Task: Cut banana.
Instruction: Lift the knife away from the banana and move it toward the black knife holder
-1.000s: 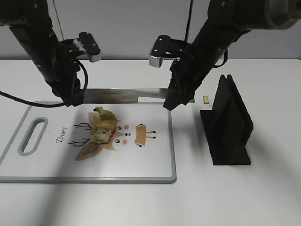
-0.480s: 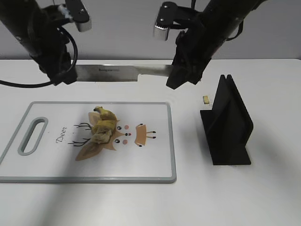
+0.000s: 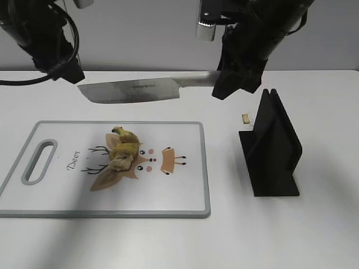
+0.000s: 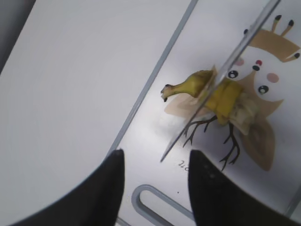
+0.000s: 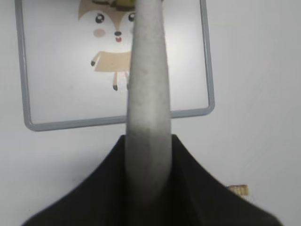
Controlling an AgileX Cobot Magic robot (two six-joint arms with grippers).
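Note:
A peeled, squashed banana (image 3: 123,150) lies on the white cutting board (image 3: 179,190), over its deer drawing. My right gripper (image 3: 224,84) is shut on the handle of a large knife (image 3: 134,89) and holds it level in the air, well above the board's far edge. My left gripper (image 3: 68,73) is open and empty, just up and left of the blade tip. In the left wrist view the blade (image 4: 235,52) crosses over the banana (image 4: 221,96), clear of my open left gripper (image 4: 155,157). The right wrist view shows the grey handle (image 5: 148,94) clamped in my right gripper (image 5: 148,141).
A black knife stand (image 3: 272,148) is on the table right of the board. A small pale scrap (image 3: 245,118) lies beside it and also shows in the right wrist view (image 5: 237,189). The board has a handle slot (image 3: 38,161) at its left end.
The knife has risen from just above the board to high in the air, and its flat side now faces the camera. My left gripper has let go of the blade tip and moved up.

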